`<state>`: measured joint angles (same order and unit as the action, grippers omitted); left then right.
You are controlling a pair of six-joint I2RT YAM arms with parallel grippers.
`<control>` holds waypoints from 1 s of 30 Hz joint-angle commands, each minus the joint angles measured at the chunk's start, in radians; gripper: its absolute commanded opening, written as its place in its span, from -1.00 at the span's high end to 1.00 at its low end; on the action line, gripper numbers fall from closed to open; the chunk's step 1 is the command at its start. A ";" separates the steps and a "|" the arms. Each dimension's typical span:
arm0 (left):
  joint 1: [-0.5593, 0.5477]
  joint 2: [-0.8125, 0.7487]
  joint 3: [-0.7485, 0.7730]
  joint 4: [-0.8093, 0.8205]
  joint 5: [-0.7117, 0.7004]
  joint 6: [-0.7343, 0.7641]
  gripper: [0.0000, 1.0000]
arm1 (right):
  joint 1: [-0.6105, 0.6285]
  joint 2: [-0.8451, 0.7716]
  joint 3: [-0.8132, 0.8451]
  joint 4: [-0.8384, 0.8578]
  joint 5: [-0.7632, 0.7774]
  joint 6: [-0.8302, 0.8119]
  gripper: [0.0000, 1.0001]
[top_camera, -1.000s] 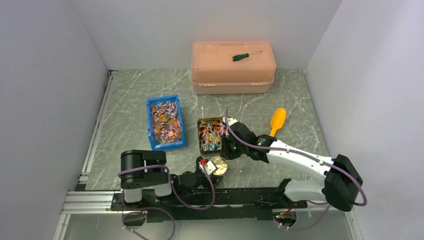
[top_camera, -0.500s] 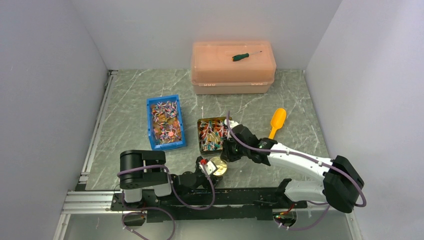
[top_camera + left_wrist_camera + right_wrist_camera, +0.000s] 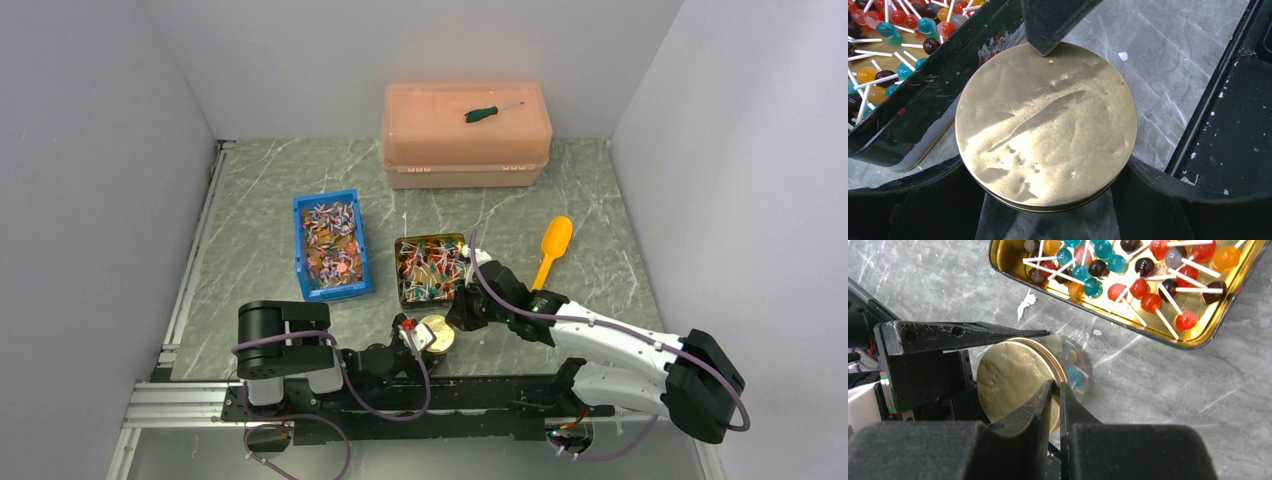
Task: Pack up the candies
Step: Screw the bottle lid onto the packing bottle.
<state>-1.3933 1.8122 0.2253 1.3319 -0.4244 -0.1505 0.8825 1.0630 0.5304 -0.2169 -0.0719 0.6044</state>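
Observation:
The candies are small coloured sweets on white sticks, heaped in a gold tin (image 3: 398,272) and a blue bin (image 3: 298,250); the tin's heap (image 3: 1128,270) shows in the right wrist view. A few more sit in a clear jar (image 3: 1075,367) with a round gold lid (image 3: 435,332). My left gripper (image 3: 1045,170) is shut on the jar, a finger on each side, the lid (image 3: 1048,125) facing its camera. My right gripper (image 3: 1056,390) is shut on the lid's rim (image 3: 1018,375), just near the tin.
An orange scoop (image 3: 552,245) lies right of the tin. An orange lidded box (image 3: 440,150) stands at the back with a green-handled screwdriver (image 3: 490,111) on it. The black base rail (image 3: 480,395) runs close in front of the jar.
My right gripper has moved off the tin's near right corner, toward the near edge, down onto the jar lid. The left arm and jar have not moved.

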 commanded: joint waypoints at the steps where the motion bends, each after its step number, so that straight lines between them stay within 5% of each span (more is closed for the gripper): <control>1: 0.005 -0.017 0.035 -0.039 -0.047 -0.007 0.58 | 0.093 -0.031 -0.038 -0.155 -0.078 0.071 0.78; 15: 0.007 -0.011 0.046 -0.045 -0.063 0.013 0.57 | 0.322 -0.052 0.010 -0.207 -0.032 0.195 0.78; 30: 0.009 -0.013 0.038 -0.029 -0.063 0.024 0.58 | 0.383 -0.050 0.149 -0.334 0.060 0.177 0.71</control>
<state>-1.3888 1.8034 0.2604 1.2755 -0.4694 -0.1417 1.2583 1.0603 0.5953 -0.5014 -0.0448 0.7761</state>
